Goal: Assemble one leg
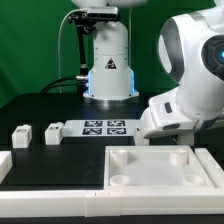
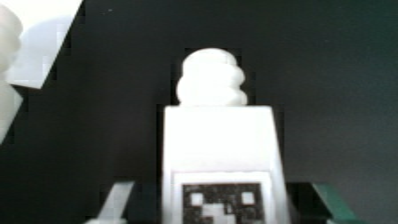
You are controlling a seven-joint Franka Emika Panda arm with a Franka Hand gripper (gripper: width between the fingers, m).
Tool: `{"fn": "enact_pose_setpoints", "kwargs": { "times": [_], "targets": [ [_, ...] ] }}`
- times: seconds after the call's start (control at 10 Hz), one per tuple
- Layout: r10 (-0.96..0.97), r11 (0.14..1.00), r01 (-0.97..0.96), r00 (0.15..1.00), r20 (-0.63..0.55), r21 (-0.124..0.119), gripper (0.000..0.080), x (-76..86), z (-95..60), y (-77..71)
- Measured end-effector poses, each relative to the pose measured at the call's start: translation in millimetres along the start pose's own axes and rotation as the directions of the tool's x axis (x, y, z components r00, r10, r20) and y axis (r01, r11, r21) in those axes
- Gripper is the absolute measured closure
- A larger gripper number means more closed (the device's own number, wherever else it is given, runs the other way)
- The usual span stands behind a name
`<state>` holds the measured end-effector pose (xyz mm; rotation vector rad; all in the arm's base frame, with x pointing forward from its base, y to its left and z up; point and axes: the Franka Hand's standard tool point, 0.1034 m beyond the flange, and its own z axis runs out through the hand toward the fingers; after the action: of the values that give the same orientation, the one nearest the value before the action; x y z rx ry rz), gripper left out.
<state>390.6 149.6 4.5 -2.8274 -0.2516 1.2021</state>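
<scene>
In the wrist view a white leg (image 2: 221, 140) stands between my fingers, its black-and-white tag (image 2: 224, 203) facing the camera and its rounded threaded tip (image 2: 214, 75) pointing away. My gripper (image 2: 226, 208) is shut on this leg, one finger (image 2: 121, 200) on each side. In the exterior view my hand (image 1: 166, 116) hangs just above the far edge of the big white panel (image 1: 150, 168); the held leg shows partly below it there. Two more legs (image 1: 20, 136) (image 1: 52, 131) stand on the black table at the exterior view's left.
The marker board (image 1: 105, 127) lies in the middle of the table before the robot base (image 1: 108, 70). A white rail (image 1: 40, 180) runs along the front left. A white part (image 2: 15, 60) shows at the wrist view's edge.
</scene>
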Motion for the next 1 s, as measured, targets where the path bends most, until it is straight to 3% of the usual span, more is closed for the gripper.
{"fn": "enact_pose_setpoints", "kwargs": {
  "times": [0.3, 0.6, 0.8, 0.9, 1.0],
  "targets": [
    [0.0, 1.0, 0.0, 1.0, 0.002, 0.0, 0.0514, -0.5, -1.1, 0.0],
    [0.005, 1.0, -0.005, 1.0, 0.031, -0.009, 0.0512, -13.9, -39.1, -2.4],
    [0.005, 1.0, -0.005, 1.0, -0.012, -0.018, 0.0512, -23.1, -67.7, -4.5],
    [0.002, 1.0, -0.002, 0.999, -0.036, -0.017, 0.0512, -18.9, -66.7, -5.0],
    [0.001, 1.0, -0.004, 0.988, -0.157, -0.013, 0.0512, -4.0, -70.7, -5.7]
  ]
}}
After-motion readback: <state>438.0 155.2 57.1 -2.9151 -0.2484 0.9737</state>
